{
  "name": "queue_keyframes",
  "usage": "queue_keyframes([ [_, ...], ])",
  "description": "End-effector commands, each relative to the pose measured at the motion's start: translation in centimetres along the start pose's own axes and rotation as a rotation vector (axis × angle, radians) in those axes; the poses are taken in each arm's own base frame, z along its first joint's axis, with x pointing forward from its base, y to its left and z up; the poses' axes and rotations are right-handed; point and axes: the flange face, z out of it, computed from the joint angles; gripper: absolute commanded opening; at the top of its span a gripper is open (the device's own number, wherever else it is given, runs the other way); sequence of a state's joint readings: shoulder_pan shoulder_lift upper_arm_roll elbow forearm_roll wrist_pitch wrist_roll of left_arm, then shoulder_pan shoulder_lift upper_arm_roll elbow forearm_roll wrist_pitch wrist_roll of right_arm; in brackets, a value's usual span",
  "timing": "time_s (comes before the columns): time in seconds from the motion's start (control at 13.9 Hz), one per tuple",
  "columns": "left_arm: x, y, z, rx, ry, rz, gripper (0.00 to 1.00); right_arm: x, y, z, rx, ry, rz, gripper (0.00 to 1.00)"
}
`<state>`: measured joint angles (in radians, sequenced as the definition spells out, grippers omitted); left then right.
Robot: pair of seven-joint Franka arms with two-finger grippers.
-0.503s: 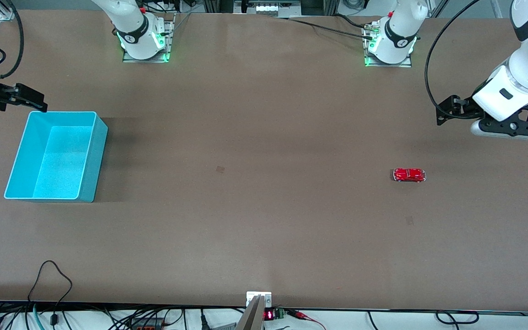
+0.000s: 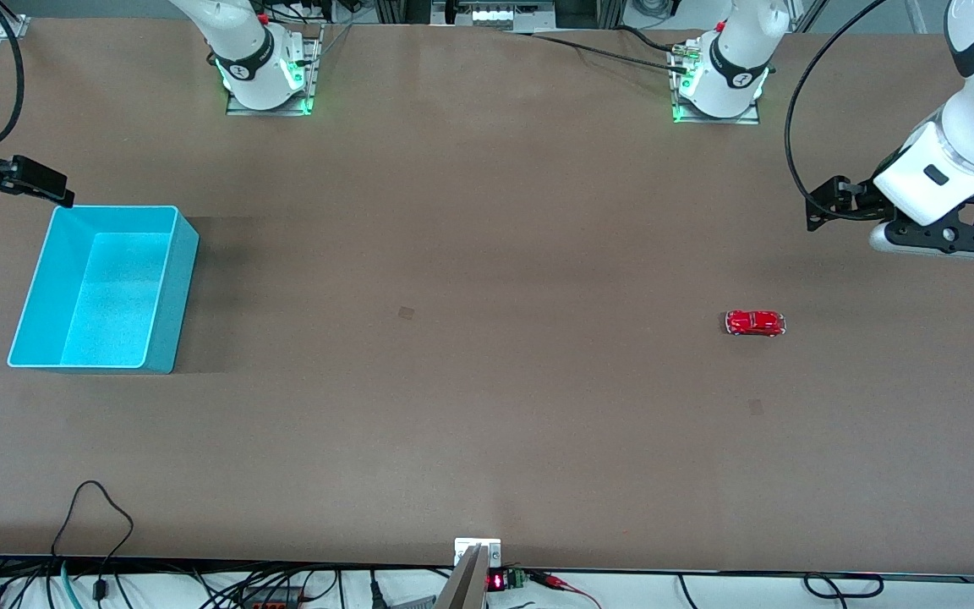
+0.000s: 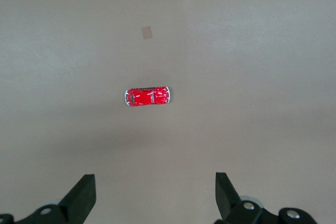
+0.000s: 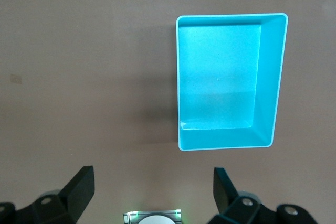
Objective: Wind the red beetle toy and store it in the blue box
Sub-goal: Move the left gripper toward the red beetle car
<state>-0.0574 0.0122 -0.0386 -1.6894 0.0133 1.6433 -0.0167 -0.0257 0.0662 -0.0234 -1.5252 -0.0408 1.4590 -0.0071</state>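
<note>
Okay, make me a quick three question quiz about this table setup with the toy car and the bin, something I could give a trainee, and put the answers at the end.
1. True or false: the red beetle toy already lies in the blue box.
2. Which arm's end of the table is the toy nearer: A) the left arm's, B) the right arm's?
3. Fill in: the left gripper hangs above the table near the toy with its fingers ____.

Key
1. False. The toy stands on the bare table, and the box is empty.
2. A. The box sits toward the right arm's end, where the right gripper hangs open, holding nothing.
3. Open, holding nothing.
</note>
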Motion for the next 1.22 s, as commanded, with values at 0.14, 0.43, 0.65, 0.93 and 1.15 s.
queue_keyframes([
  [0.14, -0.3, 0.4, 0.7, -0.019, -0.105, 0.02, 1.0, 1.9, -0.9, 4.7, 0.008, -0.139, -0.029, 1.0],
  [0.43, -2.1, 1.4, 3.8, -0.015, -0.335, 0.048, 1.0, 2.0, -0.8, 6.0, 0.015, -0.195, -0.028, 1.0],
  [0.65, -2.7, 1.3, 5.0, -0.042, -0.4, 0.182, 1.0, 1.9, -0.7, 6.0, 0.007, -0.197, -0.024, 1.0],
  [0.93, -1.3, 0.6, 8.2, -0.096, -0.363, 0.524, 1.0, 2.0, -0.6, 6.2, 0.008, -0.206, -0.022, 1.0],
  [1.15, 0.4, -1.3, 12.9, -0.108, -0.25, 0.775, 1.0, 2.0, -0.4, 6.2, 0.009, -0.206, -0.021, 1.0],
])
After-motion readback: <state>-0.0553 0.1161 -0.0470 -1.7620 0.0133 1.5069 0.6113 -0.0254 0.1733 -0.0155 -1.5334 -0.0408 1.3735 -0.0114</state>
